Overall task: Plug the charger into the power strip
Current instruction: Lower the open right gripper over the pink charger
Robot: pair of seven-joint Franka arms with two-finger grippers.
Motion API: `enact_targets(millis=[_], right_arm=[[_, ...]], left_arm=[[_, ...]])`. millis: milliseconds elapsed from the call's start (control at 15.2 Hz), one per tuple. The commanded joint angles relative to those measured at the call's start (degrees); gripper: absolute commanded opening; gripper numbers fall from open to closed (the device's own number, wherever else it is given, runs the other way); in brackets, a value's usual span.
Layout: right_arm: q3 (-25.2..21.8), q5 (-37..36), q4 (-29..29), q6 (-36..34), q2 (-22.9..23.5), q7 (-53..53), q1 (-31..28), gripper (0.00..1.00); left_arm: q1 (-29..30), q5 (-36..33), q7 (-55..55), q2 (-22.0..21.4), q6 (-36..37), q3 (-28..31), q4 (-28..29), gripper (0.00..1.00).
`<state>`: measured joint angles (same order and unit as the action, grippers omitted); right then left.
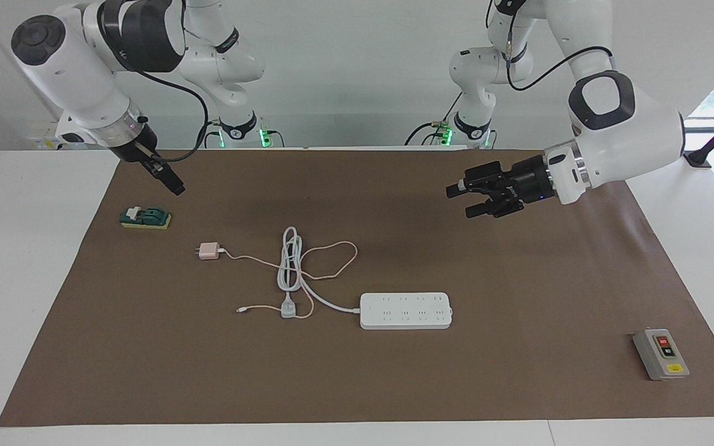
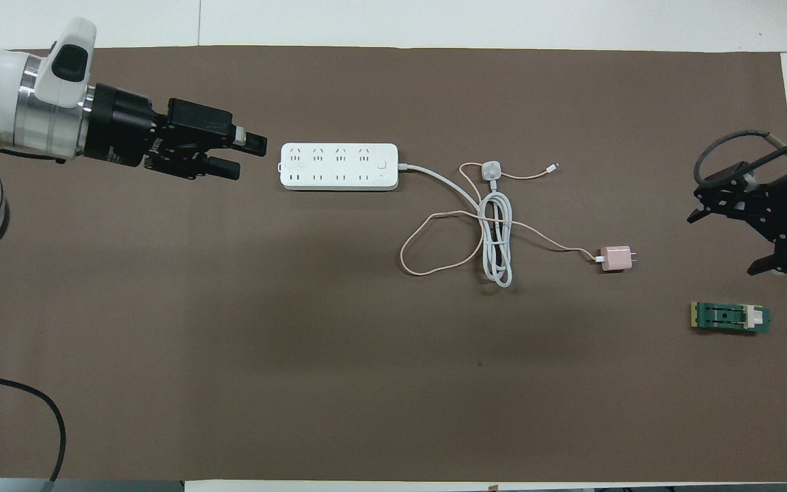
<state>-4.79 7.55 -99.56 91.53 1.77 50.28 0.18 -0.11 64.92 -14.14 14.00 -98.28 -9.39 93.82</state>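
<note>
I'm seeing a matt brown mat [image 1: 518,297], a smooth white plastic power strip [image 1: 405,310] lying below the left gripper [image 1: 467,199].
</note>
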Motion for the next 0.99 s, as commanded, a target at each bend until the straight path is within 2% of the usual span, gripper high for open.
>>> enact_targets(millis=[0, 132, 263, 526, 658, 789, 921], right_arm=[[0.6, 4.0, -5.7, 6.0, 0.8, 6.9, -1.9, 1.00], [0.6, 9.0, -10.3, 10.0, 0.7, 7.2, -4.0, 1.00], [0.6, 10.5, -15.2, 15.4, 0.7, 7.2, -4.4, 1.00], [0.6, 18.3, -22.0, 25.9, 3.0, 8.1, -4.9, 1.00], [0.6, 20.9, -21.5, 26.1, 6.5, 7.4, -5.9, 1.00], [0.6, 21.2, -21.1, 25.7, 8.0, 6.6, -6.9, 1.00], [0.6, 21.2, -21.2, 26.4, 9.0, 5.4, -6.9, 1.00]], left_arm=[[0.6, 7.0, -11.2, -2.0, -1.3, 0.4, 9.2, 1.00], [2.8, 7.5, -15.8, -3.7, -0.7, 0.4, 13.4, 1.00], [4.1, 7.9, -17.7, -5.6, 0.9, 0.4, 16.4, 1.00], [5.7, 11.2, -22.8, -5.9, 3.4, 0.5, 19.6, 1.00], [5.4, 14.8, -25.2, -7.3, 3.4, 0.6, 22.6, 1.00], [4.9, 18.7, -27.8, -7.7, 3.8, 0.5, 25.3, 1.00], [4.9, 23.9, -27.9, -6.7, 8.6, 0.9, 26.1, 1.00]])
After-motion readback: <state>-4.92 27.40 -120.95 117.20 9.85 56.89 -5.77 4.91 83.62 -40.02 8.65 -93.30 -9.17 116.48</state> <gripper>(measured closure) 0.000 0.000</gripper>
